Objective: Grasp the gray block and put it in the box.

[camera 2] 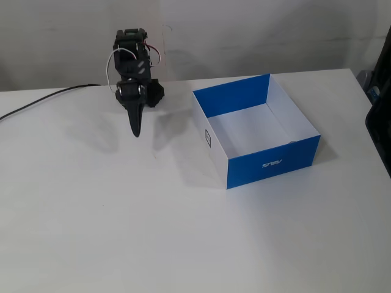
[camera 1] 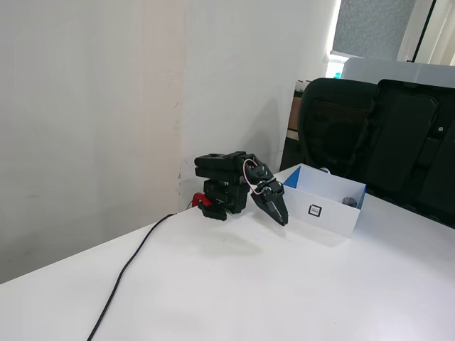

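Note:
The box is low and white with a blue inside and stands on the white table, its square marker facing one fixed view. A small dark gray block shows just over the box's rim, inside it at its right end. In the other fixed view the box shows a white floor, and the block is hidden behind the near blue wall. My gripper hangs point down from the folded arm, left of the box and apart from it. It is shut and empty, as it also shows in the other fixed view.
A black cable runs from the arm's base across the table toward the front edge, and it also shows in the other fixed view. Black chairs stand behind the table. A white wall is close behind the arm.

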`<action>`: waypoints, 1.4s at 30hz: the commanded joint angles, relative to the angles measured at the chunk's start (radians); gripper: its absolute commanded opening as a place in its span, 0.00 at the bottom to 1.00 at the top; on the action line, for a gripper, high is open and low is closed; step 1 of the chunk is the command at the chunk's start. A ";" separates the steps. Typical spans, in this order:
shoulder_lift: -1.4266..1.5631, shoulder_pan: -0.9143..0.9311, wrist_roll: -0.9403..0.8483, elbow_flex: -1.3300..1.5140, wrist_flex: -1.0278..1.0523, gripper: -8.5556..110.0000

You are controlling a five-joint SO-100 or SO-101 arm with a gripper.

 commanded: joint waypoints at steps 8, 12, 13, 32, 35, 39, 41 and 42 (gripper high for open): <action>0.011 -0.023 -0.008 0.095 -0.041 0.07; 0.011 -0.026 -0.008 0.138 -0.058 0.07; 0.011 -0.029 -0.008 0.144 -0.061 0.07; 0.009 -0.037 0.008 0.144 -0.035 0.13; 0.009 -0.035 0.006 0.144 -0.035 0.11; 0.009 -0.035 0.006 0.144 -0.035 0.09; 0.009 -0.035 0.006 0.144 -0.035 0.09; 0.009 -0.035 0.006 0.144 -0.035 0.09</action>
